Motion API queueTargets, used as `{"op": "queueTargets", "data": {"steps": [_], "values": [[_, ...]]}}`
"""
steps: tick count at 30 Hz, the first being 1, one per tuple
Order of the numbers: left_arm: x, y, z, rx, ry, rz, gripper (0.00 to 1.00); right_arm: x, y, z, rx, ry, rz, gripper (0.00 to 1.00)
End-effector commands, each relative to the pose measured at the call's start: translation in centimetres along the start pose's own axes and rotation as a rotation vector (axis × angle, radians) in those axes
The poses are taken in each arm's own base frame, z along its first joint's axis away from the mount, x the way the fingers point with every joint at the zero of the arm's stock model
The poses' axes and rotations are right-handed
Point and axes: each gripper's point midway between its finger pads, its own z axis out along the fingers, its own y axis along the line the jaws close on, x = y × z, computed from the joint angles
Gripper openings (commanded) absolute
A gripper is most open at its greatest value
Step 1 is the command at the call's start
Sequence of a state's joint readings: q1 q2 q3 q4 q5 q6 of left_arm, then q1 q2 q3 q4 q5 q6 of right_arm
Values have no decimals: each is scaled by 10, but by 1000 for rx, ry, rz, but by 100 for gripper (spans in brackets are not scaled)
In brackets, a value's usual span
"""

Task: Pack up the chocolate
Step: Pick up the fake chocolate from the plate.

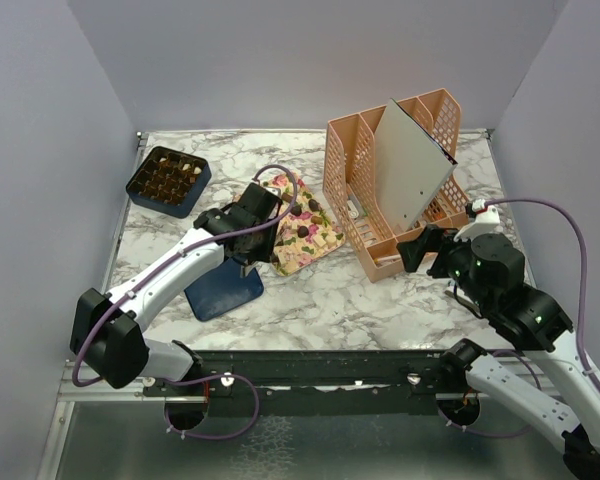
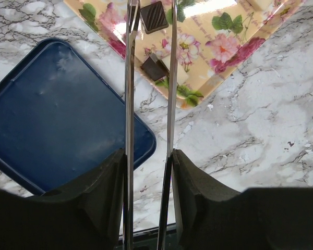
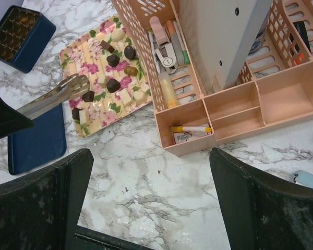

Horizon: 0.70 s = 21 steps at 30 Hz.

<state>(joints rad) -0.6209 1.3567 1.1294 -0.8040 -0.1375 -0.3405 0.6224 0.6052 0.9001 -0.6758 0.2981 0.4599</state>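
Closest in, my left gripper (image 2: 148, 156) is partly closed, its two black fingers (image 2: 101, 192) pressed against the outer sides of a pair of metal tongs (image 2: 129, 104), one finger on each blade. The tongs are all it holds. Their blades run straight ahead from the fingers and stand a little apart. To the left of the fingers, beneath the blades, a blue lid (image 2: 57, 120) lies flat on the marble table (image 2: 250, 146). Farther ahead the blades reach over the corner of a floral tray (image 2: 240, 47). Two dark square pieces of chocolate (image 2: 154, 68) lie on the tray and show in the gap between the blades. Whether the metal touches either piece I cannot tell.

My right gripper (image 3: 150, 156) hangs above the table with its fingers spread wide and nothing between them. Just ahead of it stands a peach organizer (image 3: 235, 114), with a yellow marker (image 3: 192, 128) in its nearest bin and a grey board (image 3: 219, 36) leaning in it farther back. Ahead and to the left is the tray, strewn with dark and cream chocolate, with the tong tips just beside a dark piece. Farthest off to the left sits a blue box (image 3: 26, 60) with a gridded inside, well apart from the tray.
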Motion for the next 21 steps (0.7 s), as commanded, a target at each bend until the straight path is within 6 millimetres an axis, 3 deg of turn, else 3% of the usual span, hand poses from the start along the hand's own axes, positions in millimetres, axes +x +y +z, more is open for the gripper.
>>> {"op": "queueTargets", "data": {"steps": [1, 12, 21], "values": [[-4, 2, -8, -20, -38, -11, 45, 0, -2, -3, 4, -6, 0, 99], [6, -5, 1, -29, 7, 11, 46, 0, -2, -4, -3, -15, 7, 99], [12, 1, 5, -88, 23, 22, 46, 0, 0, -4, -15, -16, 11, 99]]}}
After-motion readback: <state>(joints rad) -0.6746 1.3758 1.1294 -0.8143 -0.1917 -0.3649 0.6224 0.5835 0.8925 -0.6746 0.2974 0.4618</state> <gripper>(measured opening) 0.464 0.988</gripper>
